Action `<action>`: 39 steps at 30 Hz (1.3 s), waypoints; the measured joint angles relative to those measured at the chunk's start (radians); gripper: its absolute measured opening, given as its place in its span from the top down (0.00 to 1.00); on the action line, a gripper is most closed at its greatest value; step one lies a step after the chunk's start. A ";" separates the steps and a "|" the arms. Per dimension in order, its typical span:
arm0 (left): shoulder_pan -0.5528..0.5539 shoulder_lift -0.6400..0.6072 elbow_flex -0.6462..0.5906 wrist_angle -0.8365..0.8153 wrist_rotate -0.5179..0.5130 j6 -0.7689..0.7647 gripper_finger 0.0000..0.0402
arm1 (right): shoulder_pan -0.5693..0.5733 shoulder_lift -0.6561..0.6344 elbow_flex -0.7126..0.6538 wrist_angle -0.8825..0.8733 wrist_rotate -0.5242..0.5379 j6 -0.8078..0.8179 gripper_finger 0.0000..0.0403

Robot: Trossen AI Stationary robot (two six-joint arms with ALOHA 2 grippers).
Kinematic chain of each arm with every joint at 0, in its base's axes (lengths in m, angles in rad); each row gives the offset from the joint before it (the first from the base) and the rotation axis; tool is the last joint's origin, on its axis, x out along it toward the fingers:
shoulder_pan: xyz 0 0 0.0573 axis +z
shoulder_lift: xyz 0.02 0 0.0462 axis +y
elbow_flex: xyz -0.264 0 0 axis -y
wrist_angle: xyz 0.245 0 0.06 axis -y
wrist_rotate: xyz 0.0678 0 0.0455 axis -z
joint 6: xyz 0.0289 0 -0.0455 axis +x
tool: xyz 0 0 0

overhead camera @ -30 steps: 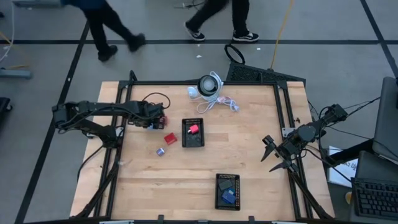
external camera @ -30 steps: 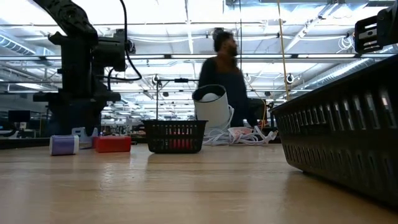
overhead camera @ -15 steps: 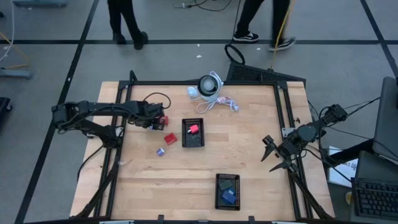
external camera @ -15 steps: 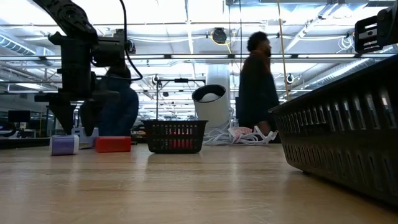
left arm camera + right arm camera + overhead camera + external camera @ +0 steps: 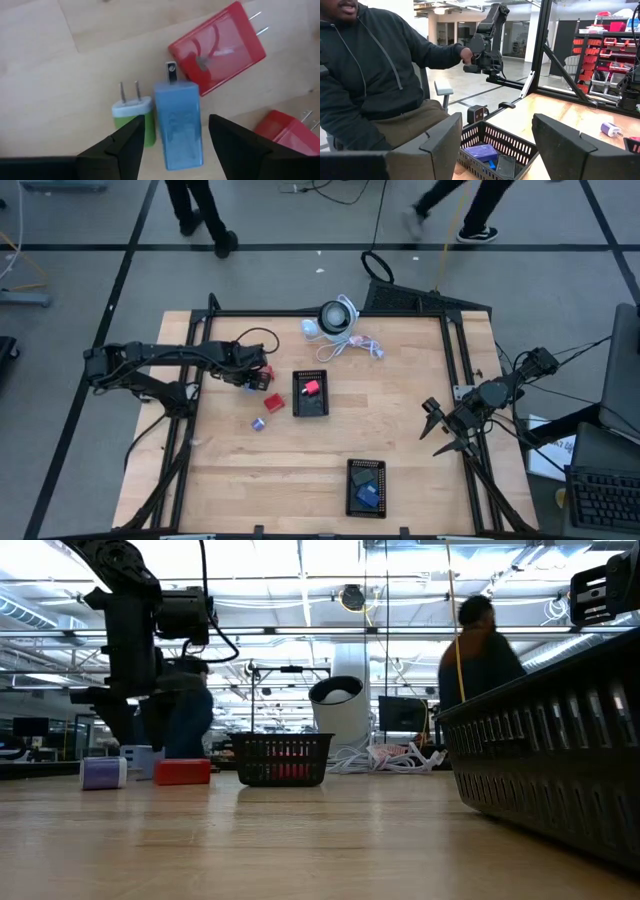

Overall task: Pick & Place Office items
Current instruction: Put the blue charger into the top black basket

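My left gripper (image 5: 176, 122) (image 5: 252, 376) points straight down at the table's far left, open. Its fingers stand on either side of a blue block with a plug prong (image 5: 178, 125) that lies flat on the wood. A green-and-white block (image 5: 131, 114) lies by one finger; whether it touches, I cannot tell. Red blocks (image 5: 217, 47) (image 5: 282, 132) lie close by. Another red block (image 5: 273, 402) and a small purple one (image 5: 258, 423) lie nearer the middle. My right gripper (image 5: 433, 428) (image 5: 497, 130) waits open and level at the table's right edge.
A black tray (image 5: 309, 406) near the middle holds a red block (image 5: 311, 388); a second tray (image 5: 366, 470) near the front holds blue pieces. A white round device (image 5: 337, 317) with a cable stands at the far edge. A person (image 5: 375, 75) sits beyond the front side; others walk behind the table.
My left gripper has rolled a little about its downward axis while staying above the same blocks. The blocks on the table have kept their places. People have walked past behind the table.
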 joint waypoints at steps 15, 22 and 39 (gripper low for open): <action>-0.088 0.013 0.007 -0.001 -0.021 -0.096 0.54 | 0.000 0.000 0.000 0.000 0.000 0.000 0.43; -0.142 0.078 0.007 0.027 -0.028 -0.141 0.58 | 0.000 0.000 0.000 0.000 0.000 0.000 0.43; -0.142 0.106 0.007 0.081 -0.048 -0.210 0.56 | 0.000 0.000 0.000 0.000 0.000 0.000 0.43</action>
